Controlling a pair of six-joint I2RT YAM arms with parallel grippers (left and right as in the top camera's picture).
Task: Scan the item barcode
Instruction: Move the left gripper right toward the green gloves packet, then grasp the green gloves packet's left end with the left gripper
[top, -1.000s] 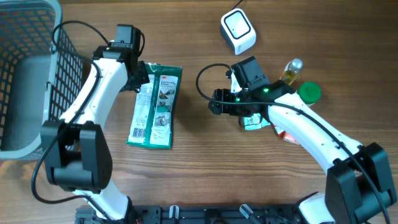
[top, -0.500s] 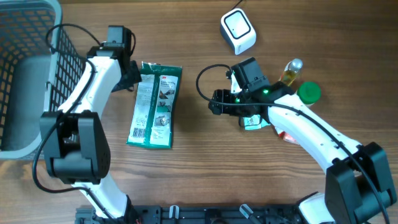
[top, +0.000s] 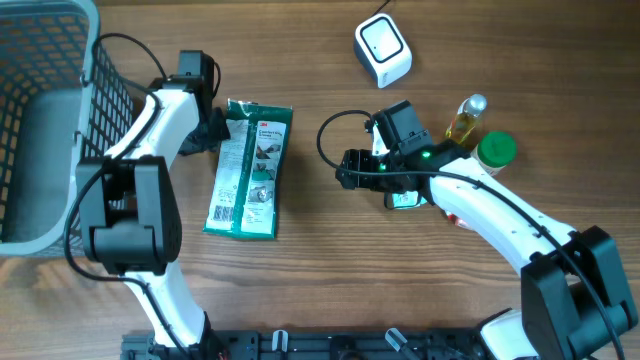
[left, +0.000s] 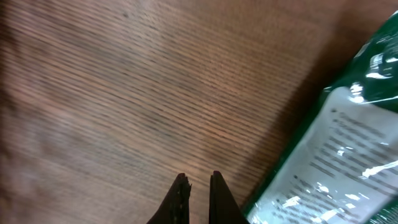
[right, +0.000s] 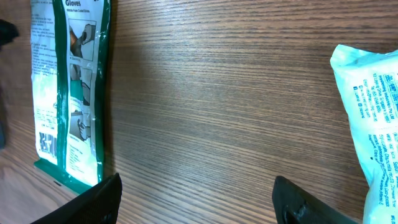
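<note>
You're sitting at pickup step: glove packet (top: 248, 170) lying flat on table (top: 320, 285). Left gripper (top: 213, 134) moving, shut, empty, beside it; right gripper (top: 343, 168) hovering wide open, empty. Next: grasping packet, showing barcode (right: 46, 142) to scanner (top: 383, 50).

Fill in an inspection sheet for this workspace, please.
Surface: wooden table, no spills seen.
Job's things: gloves pack lying flat, barcode up; white scanner at the far edge.
Clutter: wire basket, bottle, green-lidded jar, white packet.
Grippers: left gripper shut, empty, beside the pack; right gripper open, empty.
Cables: black loop by the right arm.
Surroundings: nothing seen.
</note>
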